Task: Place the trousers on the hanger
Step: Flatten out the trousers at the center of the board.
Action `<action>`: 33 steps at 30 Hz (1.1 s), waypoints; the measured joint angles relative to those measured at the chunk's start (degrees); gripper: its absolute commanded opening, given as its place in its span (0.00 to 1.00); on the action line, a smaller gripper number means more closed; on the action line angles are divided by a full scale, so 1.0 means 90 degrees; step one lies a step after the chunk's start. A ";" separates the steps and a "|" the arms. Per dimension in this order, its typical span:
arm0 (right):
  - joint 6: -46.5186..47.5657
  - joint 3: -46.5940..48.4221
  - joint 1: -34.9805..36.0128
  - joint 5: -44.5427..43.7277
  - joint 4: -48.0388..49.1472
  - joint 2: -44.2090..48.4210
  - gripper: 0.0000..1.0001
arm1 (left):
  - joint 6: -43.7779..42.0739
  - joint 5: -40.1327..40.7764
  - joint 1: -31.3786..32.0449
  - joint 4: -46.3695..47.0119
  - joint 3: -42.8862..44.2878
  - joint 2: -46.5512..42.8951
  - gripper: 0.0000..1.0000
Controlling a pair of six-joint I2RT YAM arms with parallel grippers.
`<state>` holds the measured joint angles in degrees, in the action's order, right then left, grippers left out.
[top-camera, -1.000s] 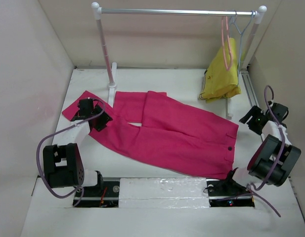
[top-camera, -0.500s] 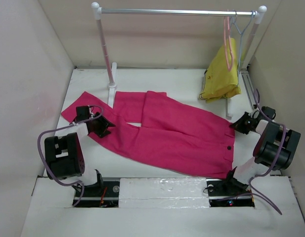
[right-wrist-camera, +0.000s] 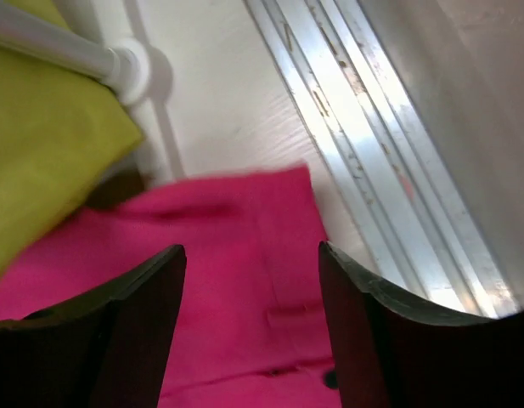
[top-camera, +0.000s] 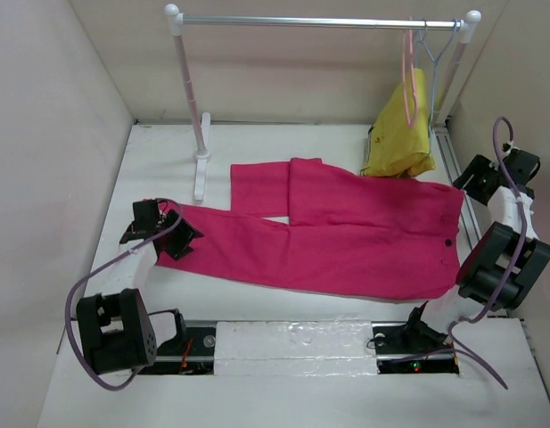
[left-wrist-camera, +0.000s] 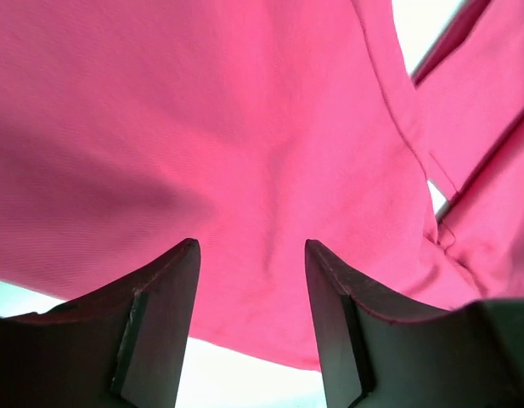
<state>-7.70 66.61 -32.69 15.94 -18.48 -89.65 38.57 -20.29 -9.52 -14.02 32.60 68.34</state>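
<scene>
The magenta trousers [top-camera: 346, 232] lie flat across the table, waistband at the right, legs running left. The salmon-pink hanger [top-camera: 406, 71] hangs empty on the rail at the back right. My left gripper [top-camera: 172, 236] sits at the end of the near leg. In the left wrist view it [left-wrist-camera: 251, 246] is open, low over the leg cloth [left-wrist-camera: 202, 127] near its edge. My right gripper [top-camera: 475, 178] hovers by the waistband's far right corner. In the right wrist view it [right-wrist-camera: 251, 251] is open above the waistband [right-wrist-camera: 236, 280].
A clothes rack [top-camera: 319, 21] spans the back, its left post [top-camera: 201, 160] just beyond the far leg. A mustard-yellow garment [top-camera: 399, 134] hangs on a pale hanger [top-camera: 432, 45] next to the pink one; it shows in the right wrist view [right-wrist-camera: 41, 153]. A metal track [top-camera: 451, 160] runs along the right wall.
The trousers have slid right and straightened, the waistband now near the right wall. The right gripper has moved back and right; the left gripper now sits at the leg's end.
</scene>
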 measured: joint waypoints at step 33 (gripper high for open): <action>-0.0539 -0.4527 0.4903 0.0707 -0.0561 0.5119 0.48 | -0.1268 0.1831 0.2674 -0.0068 0.4852 0.4932 0.00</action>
<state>-12.56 25.87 11.44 22.31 -23.53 -43.57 27.16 -3.81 14.55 -14.63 76.27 112.73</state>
